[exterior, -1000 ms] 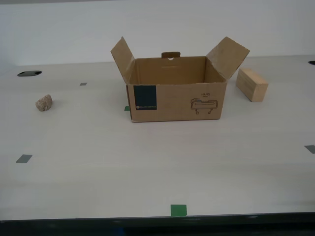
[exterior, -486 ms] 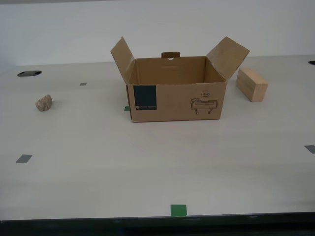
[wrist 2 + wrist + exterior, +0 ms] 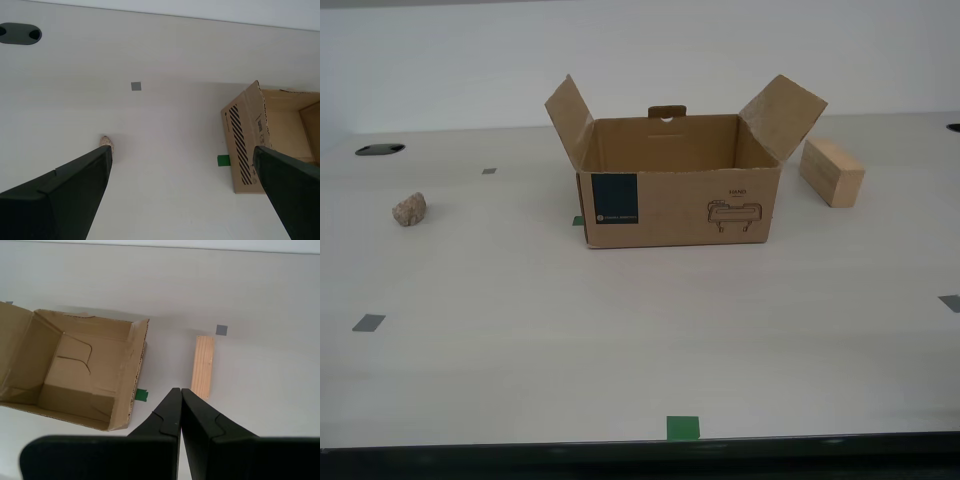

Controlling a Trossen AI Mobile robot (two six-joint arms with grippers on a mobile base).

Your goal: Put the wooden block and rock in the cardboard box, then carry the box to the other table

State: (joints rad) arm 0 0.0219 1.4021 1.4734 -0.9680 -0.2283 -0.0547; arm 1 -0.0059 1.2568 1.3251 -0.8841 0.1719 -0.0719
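Off-white tabletop (image 3: 620, 330): my second gripper (image 3: 182, 160), spread wide, half-hides the lumpy tan rock (image 3: 107, 143); my first gripper (image 3: 180, 391), fingers pressed together, hovers above the pale wooden block (image 3: 203, 366) beside the brown cardboard box (image 3: 75, 375).

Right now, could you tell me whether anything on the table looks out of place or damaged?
Nothing stands out. The cardboard box sits upright with flaps open, the rock and wooden block lie apart on either side of it.

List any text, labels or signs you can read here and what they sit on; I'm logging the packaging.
Cardboard box, dark teal label: a line of pale print, too small to read.
Above the black line drawing: one short word, too blurred to read.
Box end, second wrist view: striped mark and small label, unreadable.
Wooden block, rock: no text.
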